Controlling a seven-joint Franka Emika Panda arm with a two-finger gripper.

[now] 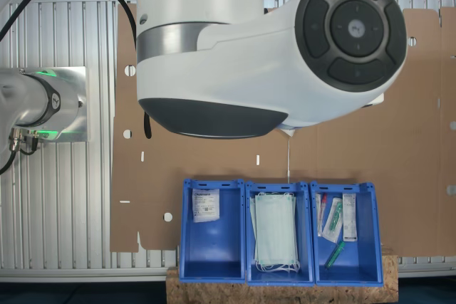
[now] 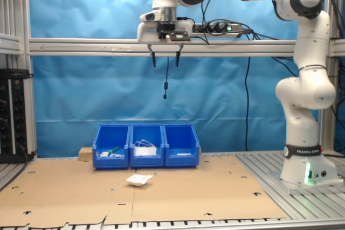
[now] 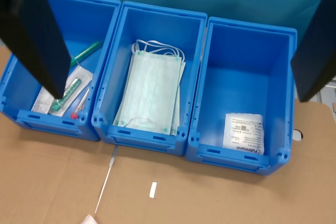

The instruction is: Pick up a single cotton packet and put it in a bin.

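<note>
Hanging high above the row of three blue bins, the gripper (image 2: 165, 57) has its fingers spread and empty. Below it, the bin (image 3: 244, 93) at the second exterior view's right holds one cotton packet (image 3: 242, 131) flat on its floor. The middle bin (image 3: 157, 80) holds pale green face masks (image 3: 152, 95); the third bin (image 3: 55, 66) holds narrow packets (image 3: 65, 93). Another white packet (image 2: 139, 179) lies on the cardboard (image 2: 161, 197) nearer us.

Three deep blue bins (image 3: 244, 93) hold a white dark-printed cotton packet (image 3: 242, 131) and pale green masks (image 3: 152, 95).
</note>
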